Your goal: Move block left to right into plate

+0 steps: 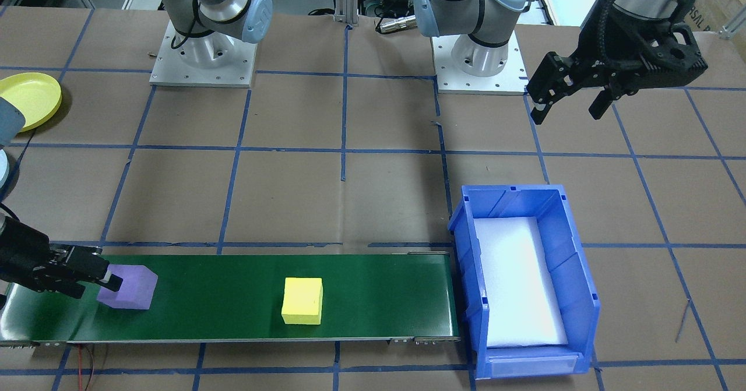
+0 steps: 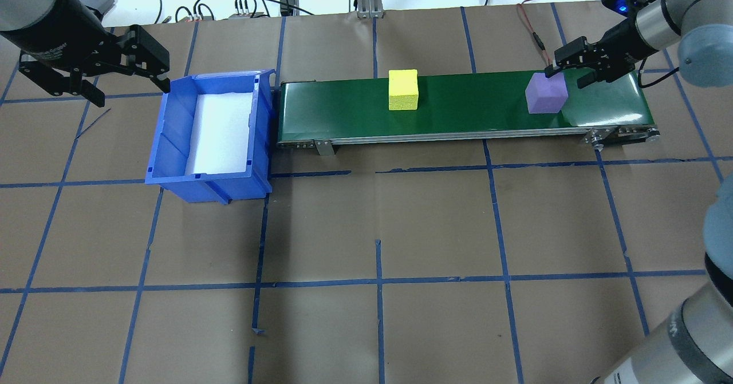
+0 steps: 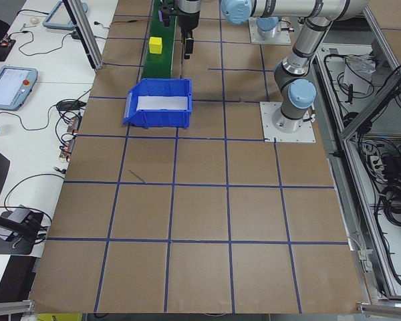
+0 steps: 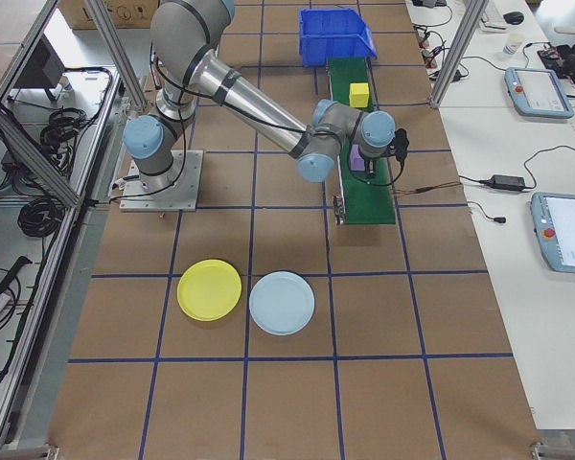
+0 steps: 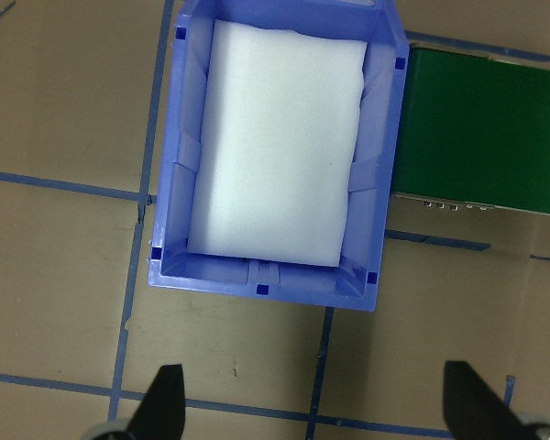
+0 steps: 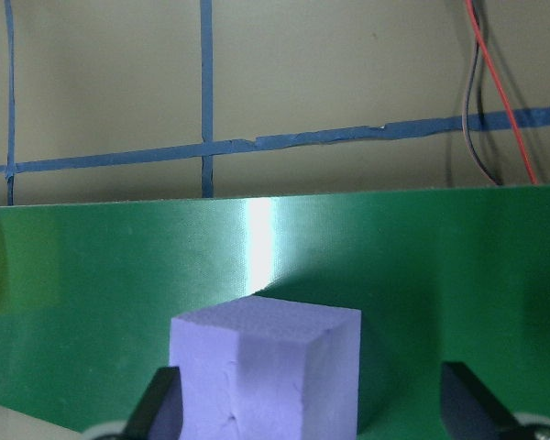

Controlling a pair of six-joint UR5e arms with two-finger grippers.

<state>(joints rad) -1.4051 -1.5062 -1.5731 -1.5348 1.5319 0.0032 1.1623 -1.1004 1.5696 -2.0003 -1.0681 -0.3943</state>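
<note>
The right gripper was spread wide at the end of the green belt, low over it. Its one finger reached over the near top corner of the purple block; whether it touched the block could not be told. In the right wrist view the block stood off-centre between the fingers, close by one and apart from the other.

Farther along the belt sat a yellow block, well apart from the purple one. At the belt's far end stood a blue bin with a white pad inside. The left gripper hung above the table beside that bin, wide apart and holding nothing.

The yellow plate lay off the belt on the table, well away from the purple block. The right-side view showed a pale blue plate just beside it. No readable writing showed.
</note>
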